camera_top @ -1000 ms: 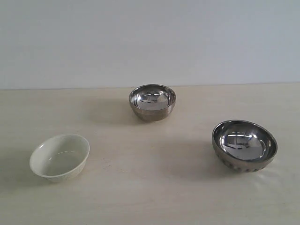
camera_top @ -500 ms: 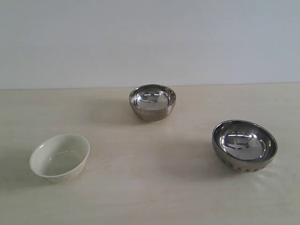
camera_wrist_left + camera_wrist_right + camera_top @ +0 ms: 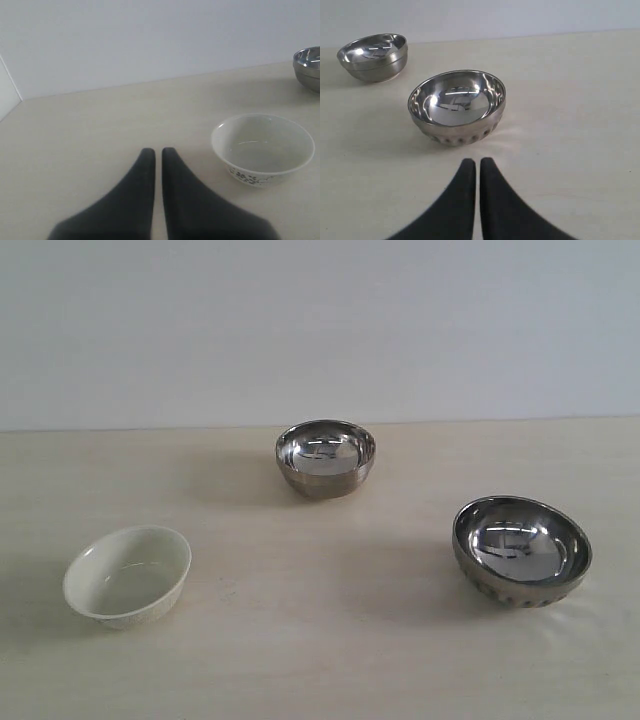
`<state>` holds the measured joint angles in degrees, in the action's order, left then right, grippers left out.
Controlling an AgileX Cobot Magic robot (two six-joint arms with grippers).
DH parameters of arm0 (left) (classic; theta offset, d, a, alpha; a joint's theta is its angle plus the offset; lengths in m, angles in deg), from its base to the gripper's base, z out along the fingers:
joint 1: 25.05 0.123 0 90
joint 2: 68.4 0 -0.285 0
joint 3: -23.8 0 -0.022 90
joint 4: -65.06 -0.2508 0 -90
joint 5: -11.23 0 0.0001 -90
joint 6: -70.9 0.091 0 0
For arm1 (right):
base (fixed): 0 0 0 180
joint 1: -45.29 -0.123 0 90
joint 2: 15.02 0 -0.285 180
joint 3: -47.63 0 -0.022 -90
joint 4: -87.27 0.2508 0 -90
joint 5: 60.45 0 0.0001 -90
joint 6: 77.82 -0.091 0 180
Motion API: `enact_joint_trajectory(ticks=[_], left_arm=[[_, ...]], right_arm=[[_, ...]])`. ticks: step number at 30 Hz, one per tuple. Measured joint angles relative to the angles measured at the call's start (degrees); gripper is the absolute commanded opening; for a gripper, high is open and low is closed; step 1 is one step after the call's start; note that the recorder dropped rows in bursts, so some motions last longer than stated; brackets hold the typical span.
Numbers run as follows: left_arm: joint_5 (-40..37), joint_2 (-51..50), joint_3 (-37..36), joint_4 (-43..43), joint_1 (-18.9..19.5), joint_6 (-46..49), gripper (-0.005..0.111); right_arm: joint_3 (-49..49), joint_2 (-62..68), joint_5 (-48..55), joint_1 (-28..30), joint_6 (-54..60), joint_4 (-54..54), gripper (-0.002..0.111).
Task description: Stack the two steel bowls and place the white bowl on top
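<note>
Three bowls stand apart on the pale table. The smaller steel bowl is at the back centre. The larger ribbed steel bowl sits at the right. At the left is the white bowl, with a dark pattern low on its outside. My left gripper is shut and empty, apart from the white bowl. My right gripper is shut and empty, a short way from the ribbed bowl. Neither gripper shows in the exterior view.
A pale wall runs behind the table. The left wrist view shows a table corner and a white panel at its edge.
</note>
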<state>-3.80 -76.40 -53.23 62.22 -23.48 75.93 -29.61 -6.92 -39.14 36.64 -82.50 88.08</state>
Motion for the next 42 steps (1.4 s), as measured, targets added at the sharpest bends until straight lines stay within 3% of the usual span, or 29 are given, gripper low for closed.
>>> enact_joint_trajectory(ticks=[24, 33, 42], left_arm=[[0.0, 0.0, 0.0, 0.0, 0.0, 0.0, 0.004], [0.0, 0.0, 0.0, 0.0, 0.0, 0.0, 0.004], [0.0, 0.0, 0.0, 0.0, 0.0, 0.0, 0.004]], right_arm=[[0.0, 0.0, 0.0, 0.0, -0.3, 0.4, 0.000], [0.0, 0.0, -1.2, 0.0, -19.5, 18.7, 0.000], [0.0, 0.0, -1.5, 0.0, -23.1, 21.4, 0.000]])
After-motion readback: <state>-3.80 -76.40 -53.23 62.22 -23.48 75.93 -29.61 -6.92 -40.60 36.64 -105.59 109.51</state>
